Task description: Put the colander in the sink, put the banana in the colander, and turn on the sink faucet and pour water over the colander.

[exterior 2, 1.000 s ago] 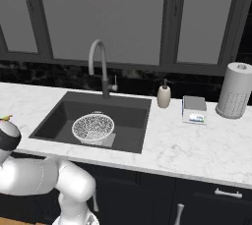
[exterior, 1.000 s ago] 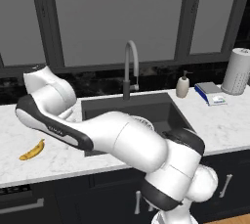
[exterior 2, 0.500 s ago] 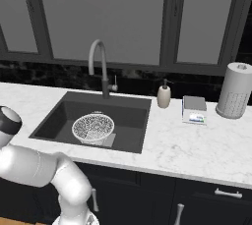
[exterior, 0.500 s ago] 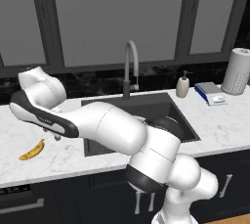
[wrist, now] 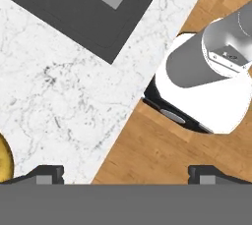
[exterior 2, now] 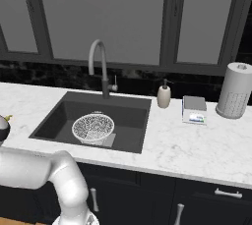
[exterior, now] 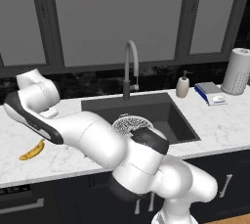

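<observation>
- White marble bench (exterior 2: pixel 187 145) runs under dark-framed windows, above dark cabinets; wooden floor (wrist: pixel 162 150) shows beyond the bench edge in the hand view.
- The sink (exterior 2: pixel 59 118) holds the colander (exterior 2: pixel 93 127), upright on the lighter patch (towards the front of the basin).
- The sink faucet (exterior 2: pixel 100 67) stands behind the basin; a soap dispenser (exterior 2: pixel 164 96) and a paper towel roll (exterior 2: pixel 235 90) stand further right.
- The banana (exterior: pixel 32 150) lies on the bench left of the sink, well apart from the colander.
- The arm reaches left over the bench, wrist near the banana.
- The gripper (wrist: pixel 125 174) has its tips spread wide with nothing between them, the banana at the hand view's lower left edge.
</observation>
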Robot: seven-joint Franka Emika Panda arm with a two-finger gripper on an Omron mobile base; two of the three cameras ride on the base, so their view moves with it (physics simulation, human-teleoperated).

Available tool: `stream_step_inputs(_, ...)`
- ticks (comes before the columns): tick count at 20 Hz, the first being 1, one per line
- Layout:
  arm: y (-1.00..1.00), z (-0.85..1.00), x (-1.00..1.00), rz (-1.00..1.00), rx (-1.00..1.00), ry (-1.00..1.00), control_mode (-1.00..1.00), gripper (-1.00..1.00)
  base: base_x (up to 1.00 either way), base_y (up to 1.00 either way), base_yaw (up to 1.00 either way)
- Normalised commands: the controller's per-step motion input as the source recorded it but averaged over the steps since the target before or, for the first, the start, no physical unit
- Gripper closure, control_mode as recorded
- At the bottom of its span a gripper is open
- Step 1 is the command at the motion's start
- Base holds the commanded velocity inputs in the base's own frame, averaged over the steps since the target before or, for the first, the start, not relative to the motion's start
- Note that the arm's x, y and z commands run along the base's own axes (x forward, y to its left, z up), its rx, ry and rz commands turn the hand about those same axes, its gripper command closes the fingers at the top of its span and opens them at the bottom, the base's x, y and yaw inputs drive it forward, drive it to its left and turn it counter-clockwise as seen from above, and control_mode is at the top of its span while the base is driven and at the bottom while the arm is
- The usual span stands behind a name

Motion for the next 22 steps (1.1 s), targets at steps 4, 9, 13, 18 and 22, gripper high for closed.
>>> stream_step_inputs(4,-0.06,-0.28,0.15,0.06,0.11,-0.01,-1.0,-1.0,0.0,0.0,0.0)
stream_step_inputs(9,0.0,-0.2,-0.02,0.14,0.14,0.0,-1.0,-1.0,0.0,0.0,0.0)
stream_step_inputs(13,0.0,-0.11,-0.05,0.17,0.16,-0.02,-1.0,-1.0,0.0,0.0,0.0)
stream_step_inputs(18,0.01,-0.19,0.0,0.14,0.1,-0.05,-1.0,-1.0,0.0,0.0,0.0)
stream_step_inputs(22,0.11,-0.2,0.01,0.08,0.06,-0.03,-1.0,-1.0,0.0,0.0,0.0)
